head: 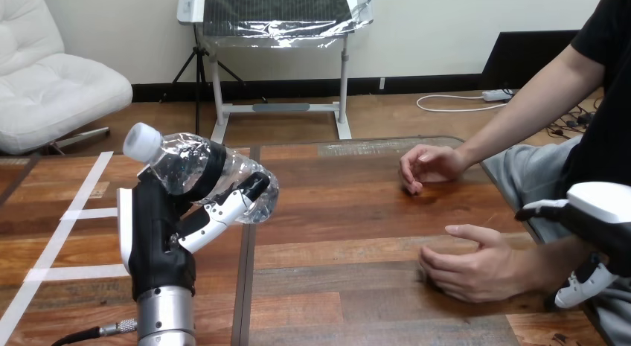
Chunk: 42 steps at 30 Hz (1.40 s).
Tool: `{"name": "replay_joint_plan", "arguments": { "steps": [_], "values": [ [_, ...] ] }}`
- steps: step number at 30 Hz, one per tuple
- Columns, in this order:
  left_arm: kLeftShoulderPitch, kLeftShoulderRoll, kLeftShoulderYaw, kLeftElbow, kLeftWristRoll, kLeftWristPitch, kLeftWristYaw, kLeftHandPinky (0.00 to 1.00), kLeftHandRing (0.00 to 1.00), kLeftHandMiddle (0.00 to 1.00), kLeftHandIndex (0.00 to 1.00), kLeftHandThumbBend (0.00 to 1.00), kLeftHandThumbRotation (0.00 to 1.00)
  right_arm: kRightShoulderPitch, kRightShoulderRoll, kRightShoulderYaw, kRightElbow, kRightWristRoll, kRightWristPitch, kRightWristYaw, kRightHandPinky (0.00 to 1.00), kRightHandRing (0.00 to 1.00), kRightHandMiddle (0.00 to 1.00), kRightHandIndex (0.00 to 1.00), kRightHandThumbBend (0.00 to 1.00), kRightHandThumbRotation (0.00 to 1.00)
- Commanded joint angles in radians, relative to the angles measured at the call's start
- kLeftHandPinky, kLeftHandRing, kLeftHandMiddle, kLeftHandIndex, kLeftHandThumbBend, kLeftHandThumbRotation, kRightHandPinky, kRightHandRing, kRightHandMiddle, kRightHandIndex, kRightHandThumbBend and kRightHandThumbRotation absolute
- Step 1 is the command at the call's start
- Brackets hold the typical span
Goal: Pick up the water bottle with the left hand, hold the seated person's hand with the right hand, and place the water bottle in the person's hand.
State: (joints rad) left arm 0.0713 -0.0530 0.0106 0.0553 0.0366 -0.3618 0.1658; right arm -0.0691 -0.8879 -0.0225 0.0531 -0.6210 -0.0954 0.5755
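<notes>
Your left hand [152, 234] is gripping the water bottle [186, 164], its fingers [223, 208] curling round the clear body and holding it tilted above the tabletop [335, 212]. Right of the water bottle, the person's two hands [469, 268] [428, 166] are resting on the wood. Farthest right of the water bottle, your right hand [603, 204] is sitting beside the nearer wrist; whether it is gripping cannot be told.

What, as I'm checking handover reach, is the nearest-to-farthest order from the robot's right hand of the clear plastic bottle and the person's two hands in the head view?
From the right hand:
1. Person's lower hand, beside it.
2. Person's upper hand, mid-table.
3. Clear plastic water bottle, far left, in left hand.
</notes>
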Motion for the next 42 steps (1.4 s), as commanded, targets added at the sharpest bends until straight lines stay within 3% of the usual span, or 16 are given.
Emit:
{"name": "replay_joint_plan", "arguments": {
  "steps": [1, 12, 25, 36, 42],
  "values": [
    [-0.046, -0.014, -0.005, -0.064, -0.004, -0.020, -0.006, 0.39, 0.42, 0.47, 0.48, 0.62, 0.00, -0.121, -0.051, 0.044, 0.030, -0.028, -0.013, 0.015, 0.84, 0.91, 0.92, 0.88, 0.75, 0.00],
    [-0.042, -0.014, -0.002, -0.064, -0.019, -0.023, -0.018, 0.40, 0.43, 0.47, 0.48, 0.62, 0.00, -0.214, -0.049, 0.132, 0.104, -0.106, -0.045, 0.021, 0.84, 0.89, 0.91, 0.87, 0.76, 0.00],
    [-0.041, -0.013, 0.000, -0.061, -0.033, -0.030, -0.027, 0.40, 0.42, 0.47, 0.48, 0.62, 0.00, -0.290, -0.037, 0.196, 0.172, -0.151, -0.099, 0.013, 0.82, 0.88, 0.89, 0.85, 0.78, 0.00],
    [-0.036, -0.014, 0.000, -0.064, -0.037, -0.023, -0.029, 0.40, 0.42, 0.47, 0.49, 0.62, 0.00, -0.352, -0.029, 0.252, 0.249, -0.189, -0.182, -0.022, 0.80, 0.85, 0.86, 0.82, 0.80, 0.00],
    [-0.036, -0.016, 0.000, -0.065, -0.042, -0.021, -0.030, 0.40, 0.43, 0.47, 0.49, 0.62, 0.00, -0.390, -0.017, 0.288, 0.291, -0.221, -0.186, -0.017, 0.81, 0.84, 0.85, 0.81, 0.80, 0.00]
  ]
}}
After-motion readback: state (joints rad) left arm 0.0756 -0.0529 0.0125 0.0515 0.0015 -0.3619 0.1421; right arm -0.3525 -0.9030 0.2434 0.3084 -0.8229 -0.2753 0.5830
